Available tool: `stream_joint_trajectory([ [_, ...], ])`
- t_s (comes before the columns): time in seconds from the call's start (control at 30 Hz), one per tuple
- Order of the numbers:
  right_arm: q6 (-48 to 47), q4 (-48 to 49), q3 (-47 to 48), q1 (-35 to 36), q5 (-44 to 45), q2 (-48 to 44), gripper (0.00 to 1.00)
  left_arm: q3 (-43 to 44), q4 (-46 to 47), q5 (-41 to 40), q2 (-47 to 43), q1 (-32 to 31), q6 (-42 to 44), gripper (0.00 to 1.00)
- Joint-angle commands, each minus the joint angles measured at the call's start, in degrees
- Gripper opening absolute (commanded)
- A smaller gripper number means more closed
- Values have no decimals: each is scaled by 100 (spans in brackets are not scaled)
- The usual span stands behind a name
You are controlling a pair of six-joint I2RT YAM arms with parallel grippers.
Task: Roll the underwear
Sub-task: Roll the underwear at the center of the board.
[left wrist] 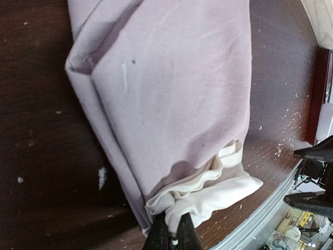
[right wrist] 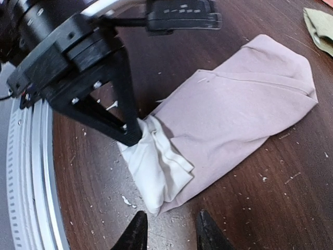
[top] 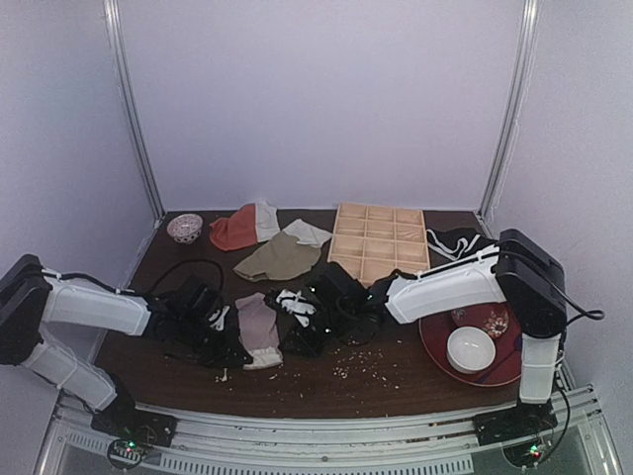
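While underwear (top: 259, 327) lies folded in long strip on surface (top: 396, 388), close to front edge, left gripper (left wrist: 170, 230) has jaws pinched together on white waistband (left wrist: 208, 194) end. Right gripper (right wrist: 169, 232) hovers just beside same end, jaws apart, gripping nothing. Step in hand, by my read: start roll from waistband. To do it well: 2 grips level on band, turn it over tight onto pink cloth, keep edges square, no dragging strip sideways. Crumbs (top: 366, 371) scattered nearby; ignore.
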Motion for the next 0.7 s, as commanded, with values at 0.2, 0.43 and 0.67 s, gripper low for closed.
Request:
stream_joint_trajectory([
  [0.2,-1889,1066,-352,457,429,-151,35,67,-1708,267,136,464,767,0],
  [0.43,-2481,972,-81,590,287,72,36,27,-1679,414,86,489,782,0],
  [0.67,-2897,833,241,764,161,403,36,70,-1723,461,133,496,855,0],
])
